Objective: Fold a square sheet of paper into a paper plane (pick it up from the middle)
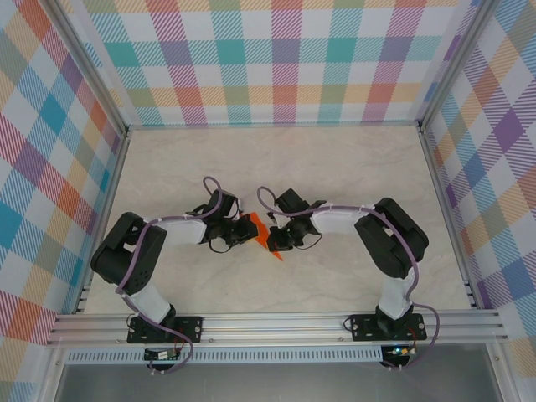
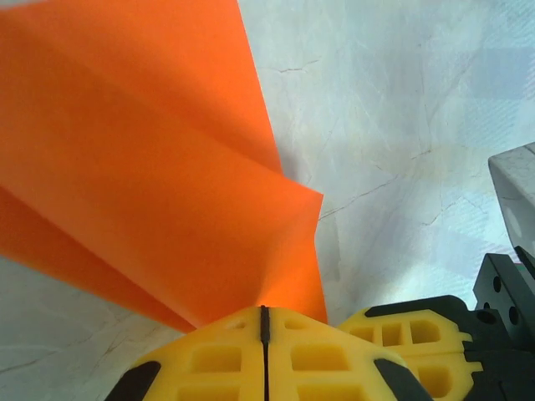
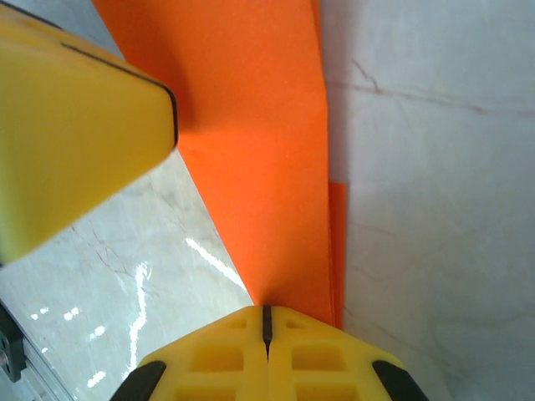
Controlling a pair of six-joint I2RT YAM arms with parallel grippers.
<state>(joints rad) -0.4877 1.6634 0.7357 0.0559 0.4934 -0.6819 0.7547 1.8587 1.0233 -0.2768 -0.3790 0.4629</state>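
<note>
My left pincer (image 2: 264,322) and my right pincer (image 3: 266,322), each pressed together, pinch opposite edges of the folded orange paper (image 1: 264,233), which sits between them near the middle of the table (image 1: 352,167). The two opposed grips probably keep the creased layers taut and aligned for the next fold. No brand, label or writing is legible.
</note>
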